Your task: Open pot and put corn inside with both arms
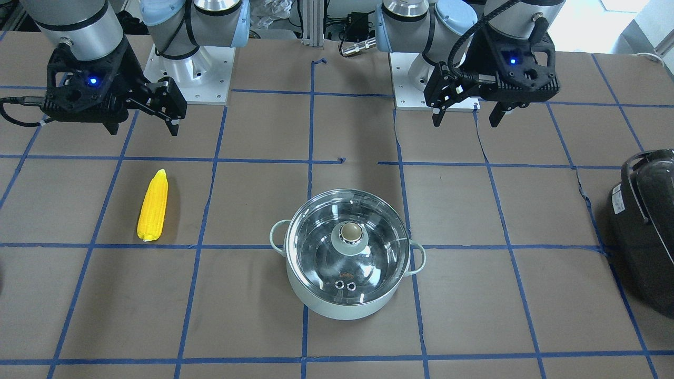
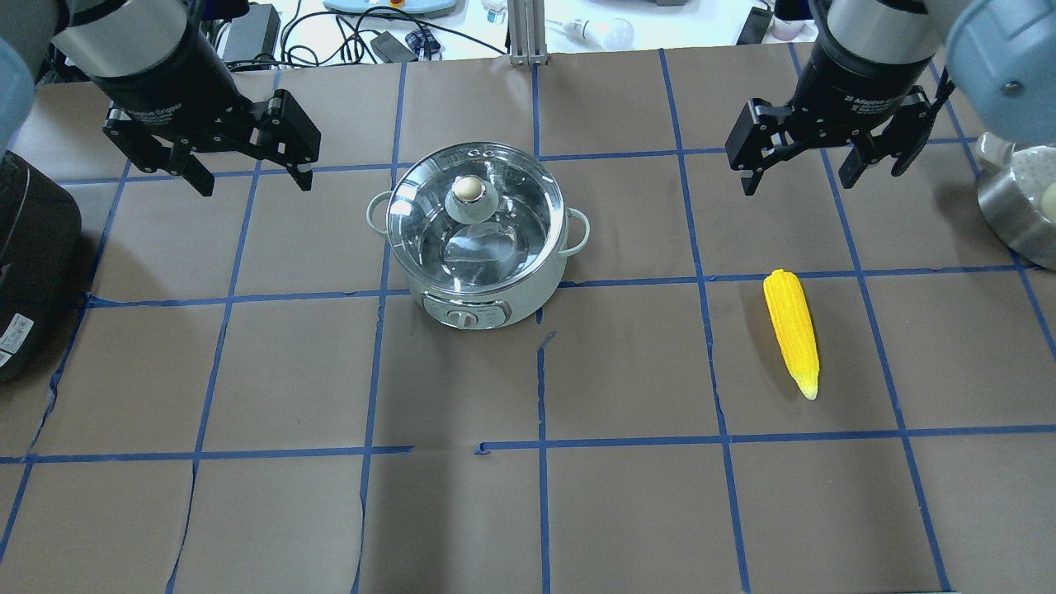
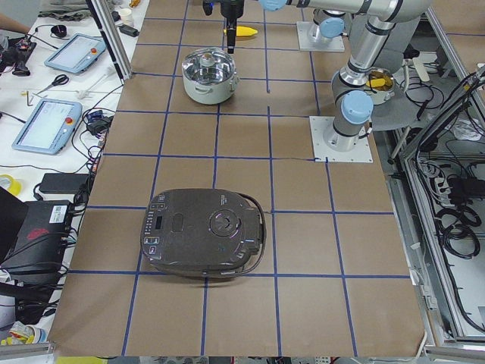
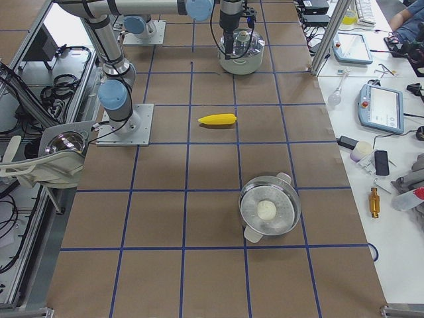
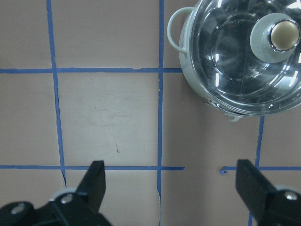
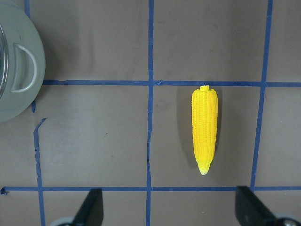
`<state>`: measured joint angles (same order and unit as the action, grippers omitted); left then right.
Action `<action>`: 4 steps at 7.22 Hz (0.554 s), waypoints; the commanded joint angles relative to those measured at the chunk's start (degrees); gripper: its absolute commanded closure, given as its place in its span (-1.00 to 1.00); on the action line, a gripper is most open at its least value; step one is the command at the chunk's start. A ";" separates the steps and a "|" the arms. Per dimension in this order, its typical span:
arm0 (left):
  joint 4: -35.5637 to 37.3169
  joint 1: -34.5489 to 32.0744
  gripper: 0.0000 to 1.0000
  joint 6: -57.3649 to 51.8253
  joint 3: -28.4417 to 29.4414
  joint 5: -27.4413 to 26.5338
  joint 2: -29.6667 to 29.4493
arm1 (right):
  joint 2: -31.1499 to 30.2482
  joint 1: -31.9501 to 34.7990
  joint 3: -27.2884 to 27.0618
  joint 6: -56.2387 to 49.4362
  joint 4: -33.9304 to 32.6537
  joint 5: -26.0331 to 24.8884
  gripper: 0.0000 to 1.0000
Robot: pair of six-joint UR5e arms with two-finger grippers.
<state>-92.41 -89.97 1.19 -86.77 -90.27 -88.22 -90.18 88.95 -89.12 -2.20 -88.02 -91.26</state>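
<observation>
The pale mint-green pot stands mid-table with its clear glass lid on; the lid's knob points up. The pot also shows in the left wrist view. The yellow corn lies flat on the table to the robot's right, seen too in the front view and the right wrist view. My left gripper hangs open and empty above the table, left of the pot. My right gripper hangs open and empty beyond the corn.
A large black appliance with a handle sits at the table's left end, also in the front view. A steel pot holding a white ball stands toward the right end. Blue tape lines grid the brown table.
</observation>
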 commanded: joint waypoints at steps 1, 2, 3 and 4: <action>0.04 -0.03 -0.95 0.04 -0.33 0.09 -0.11 | 0.09 -0.18 0.00 0.00 0.13 -0.33 -1.00; 0.04 -0.03 -0.95 0.04 -0.33 0.18 -0.03 | -0.08 -0.18 0.09 0.00 0.13 -0.24 -1.00; 0.04 -0.03 -0.95 0.04 -0.50 0.18 -0.11 | 0.00 -0.27 0.09 0.00 0.13 -0.33 -1.00; 0.21 -0.03 -0.95 0.04 -0.59 0.36 -0.29 | -0.08 -0.27 0.00 0.00 0.13 -0.33 -1.00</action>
<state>-92.32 -90.00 1.23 -87.24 -90.05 -88.37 -90.21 88.72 -89.07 -2.20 -87.89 -91.56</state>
